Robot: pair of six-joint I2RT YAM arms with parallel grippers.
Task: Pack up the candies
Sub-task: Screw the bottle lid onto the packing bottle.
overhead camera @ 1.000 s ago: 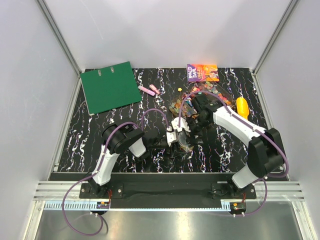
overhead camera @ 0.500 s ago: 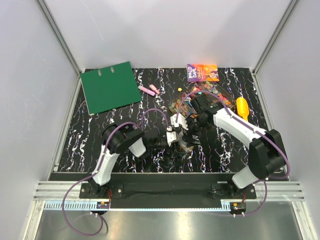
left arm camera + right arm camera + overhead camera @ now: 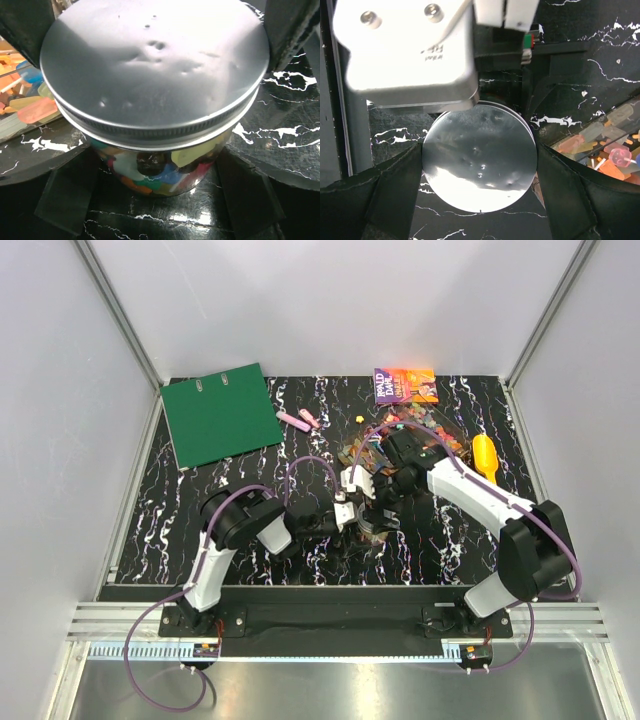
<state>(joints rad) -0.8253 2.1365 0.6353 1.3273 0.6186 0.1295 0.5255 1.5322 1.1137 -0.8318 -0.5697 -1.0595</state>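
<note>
At the middle of the black marbled table, the left gripper is open around a glass jar. The right gripper pinches its metal lid. Candies fill the jar, with more loose behind it.

The lid hides most candies in the jar; frame edges cut off the loose pile.
</note>
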